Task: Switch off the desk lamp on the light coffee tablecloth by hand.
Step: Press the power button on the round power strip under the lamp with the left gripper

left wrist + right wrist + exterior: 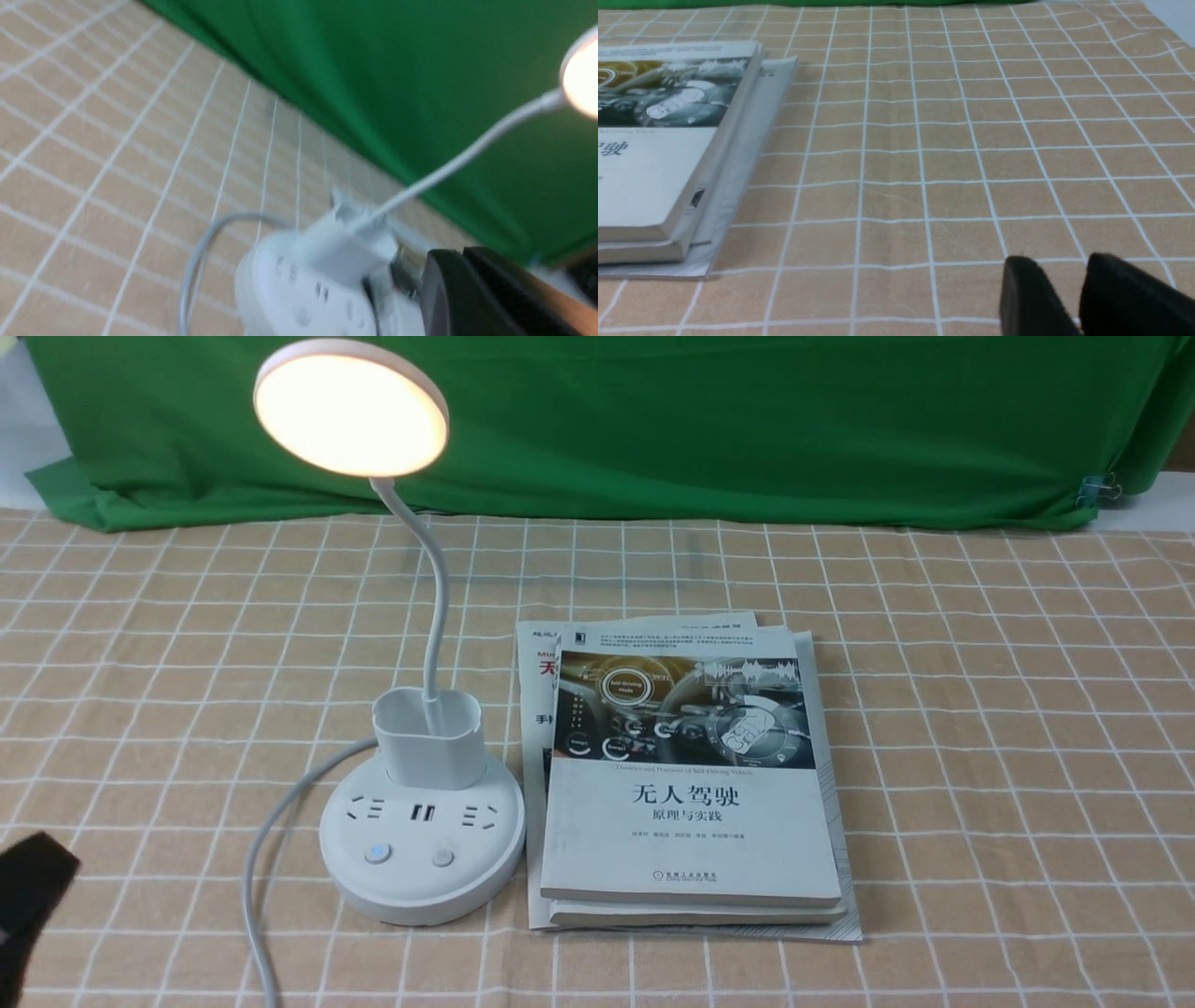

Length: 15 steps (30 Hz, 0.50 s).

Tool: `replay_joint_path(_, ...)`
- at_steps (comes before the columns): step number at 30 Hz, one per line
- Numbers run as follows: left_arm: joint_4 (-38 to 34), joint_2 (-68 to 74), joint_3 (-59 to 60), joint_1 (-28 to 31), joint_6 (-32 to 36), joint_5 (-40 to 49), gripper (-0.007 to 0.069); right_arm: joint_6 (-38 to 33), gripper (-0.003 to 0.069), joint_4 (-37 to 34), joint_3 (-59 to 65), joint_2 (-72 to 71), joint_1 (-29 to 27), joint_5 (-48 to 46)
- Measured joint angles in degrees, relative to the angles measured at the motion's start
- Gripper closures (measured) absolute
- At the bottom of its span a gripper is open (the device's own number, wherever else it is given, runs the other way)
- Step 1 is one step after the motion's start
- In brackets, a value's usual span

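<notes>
Showing lit: desk lamp (422, 849), on the tan gridded cloth (980, 784), left of the stacked books (691, 821). Your left pincer (460, 252): fingertips together, nothing visible held. Your right pincer (1057, 261): slightly parted, nothing between the tips. Lamp base carries 2 buttons.

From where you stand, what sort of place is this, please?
Probably a robot test table arranged as a study desk: a lit desk lamp and stacked books sit on a grid-patterned tablecloth, with a green backdrop cloth behind.
</notes>
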<state>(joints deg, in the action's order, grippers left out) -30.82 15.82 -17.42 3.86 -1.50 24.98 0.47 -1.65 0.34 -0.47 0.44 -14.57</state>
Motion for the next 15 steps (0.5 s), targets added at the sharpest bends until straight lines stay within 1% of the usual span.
replay_joint_path(1, 1.9, 5.7, -4.2, 0.0, 2.7, 6.7, 0.0618, 0.0, 0.0418, 0.0, 0.0, 0.0, 0.0, 0.0)
replay_joint_path(4, 4.8, 17.9, -11.7, 0.0, 10.1, 18.4, 0.0618, 0.0, 0.0418, 0.0, 0.0, 0.0, 0.0, 0.0)
replay_joint_path(6, 5.4, 25.5, -15.5, -0.7, 13.3, 23.3, 0.0618, 0.0, 0.0418, 0.0, 0.0, 0.0, 0.0, 0.0)
replay_joint_path(8, 6.3, 33.2, -18.8, -3.6, 14.9, 24.6, 0.0618, 0.0, 0.0418, 0.0, 0.0, 0.0, 0.0, 0.0)
replay_joint_path(9, 7.2, 36.0, -20.0, -5.3, 15.1, 24.6, 0.0619, 0.0, 0.0418, 0.0, 0.0, 0.0, 0.0, 0.0)
replay_joint_path(11, 11.2, 42.9, -23.0, -10.6, 14.0, 24.5, 0.0628, 0.0, 0.0418, 0.0, 0.0, 0.0, 0.0, 0.0)
replay_joint_path(15, 21.0, 54.3, -29.5, -22.2, 7.7, 24.0, 0.0633, 0.0, 0.0418, 0.0, 0.0, 0.0, 0.0, 0.0)
